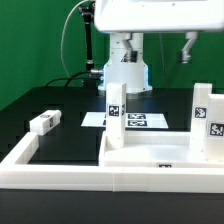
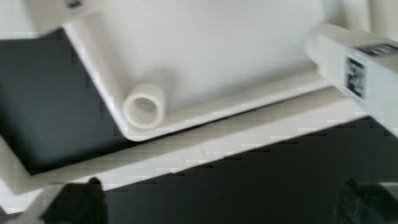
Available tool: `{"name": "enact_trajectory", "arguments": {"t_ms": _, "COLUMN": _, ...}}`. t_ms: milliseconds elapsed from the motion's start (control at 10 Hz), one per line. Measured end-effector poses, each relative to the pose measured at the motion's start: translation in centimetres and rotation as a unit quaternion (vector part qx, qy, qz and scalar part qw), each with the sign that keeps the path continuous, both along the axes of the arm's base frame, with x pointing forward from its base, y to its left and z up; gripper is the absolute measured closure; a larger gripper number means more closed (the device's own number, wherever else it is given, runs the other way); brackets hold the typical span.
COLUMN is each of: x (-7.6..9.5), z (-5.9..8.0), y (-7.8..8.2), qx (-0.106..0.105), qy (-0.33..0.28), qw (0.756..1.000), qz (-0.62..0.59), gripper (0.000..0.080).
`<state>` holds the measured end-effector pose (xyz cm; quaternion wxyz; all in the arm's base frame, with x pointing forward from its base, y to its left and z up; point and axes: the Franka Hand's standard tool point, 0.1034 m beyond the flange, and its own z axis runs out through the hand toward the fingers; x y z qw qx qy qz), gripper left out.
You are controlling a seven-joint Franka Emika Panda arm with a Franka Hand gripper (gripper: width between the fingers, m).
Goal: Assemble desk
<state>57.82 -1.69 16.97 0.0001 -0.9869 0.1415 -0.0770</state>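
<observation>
Desk panel (image 1: pixel 150 152) lies hollow-side up at tabletop's (image 1: pixel 60 105) 6 o'clock, jammed into white rim (image 1: pixel 60 172) corner — likely bracing. Three legs (image 1: pixel 115 112) upright; loose leg (image 1: pixel 43 122) at panel's 9 o'clock. Gripper (image 1: pixel 187 48) above — spread, empty.

I read tabletop (image 1: pixel 150 153): white, flat on the table (image 1: pixel 70 140), hollows up | first leg (image 1: pixel 115 112): upright at its corner on the exterior view's left, tag facing camera | second and third legs: upright at the exterior view's right, tagged | loose leg (image 1: pixel 43 122): on its side, well apart, exterior view's left | round stub (image 2: pixel 143 102): at a tabletop corner.
</observation>
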Motion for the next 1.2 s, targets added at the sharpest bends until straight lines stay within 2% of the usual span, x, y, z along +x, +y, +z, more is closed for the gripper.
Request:
{"name": "enact_trajectory", "arguments": {"t_ms": 100, "x": -0.8, "z": -0.7, "y": -1.4, "qx": -0.002, "qy": 0.004, "qw": 1.000, "qz": -0.004, "gripper": 0.0151}}
{"name": "enact_trajectory", "arguments": {"t_ms": 200, "x": -0.4, "z": -0.4, "y": -0.5, "qx": 0.001, "qy": 0.001, "qw": 1.000, "qz": -0.006, "gripper": 0.0151}}
{"name": "enact_trajectory", "arguments": {"t_ms": 500, "x": -0.6, "z": -0.4, "y": -0.8, "qx": 0.001, "qy": 0.001, "qw": 1.000, "qz": 0.014, "gripper": 0.0151}}
{"name": "enact_trajectory", "arguments": {"t_ms": 600, "x": -1.5, "z": -0.3, "y": -3.5, "qx": 0.011, "qy": -0.001, "qw": 0.999, "qz": 0.042, "gripper": 0.0151}}
{"name": "enact_trajectory", "arguments": {"t_ms": 700, "x": -2.9, "z": -0.7, "y": -6.7, "qx": 0.009, "qy": 0.001, "qw": 0.999, "qz": 0.043, "gripper": 0.0151}}
{"name": "enact_trajectory", "arguments": {"t_ms": 900, "x": -4.8, "z": -1.8, "y": -10.5, "qx": 0.007, "qy": 0.004, "qw": 0.999, "qz": 0.037, "gripper": 0.0151}}
{"name": "enact_trajectory", "arguments": {"t_ms": 1100, "x": -4.4, "z": -1.7, "y": -9.7, "qx": 0.007, "qy": 0.003, "qw": 0.999, "qz": 0.038, "gripper": 0.0151}}
{"name": "enact_trajectory", "arguments": {"t_ms": 1200, "x": -4.5, "z": -1.8, "y": -9.8, "qx": 0.006, "qy": 0.004, "qw": 0.999, "qz": 0.036, "gripper": 0.0151}}
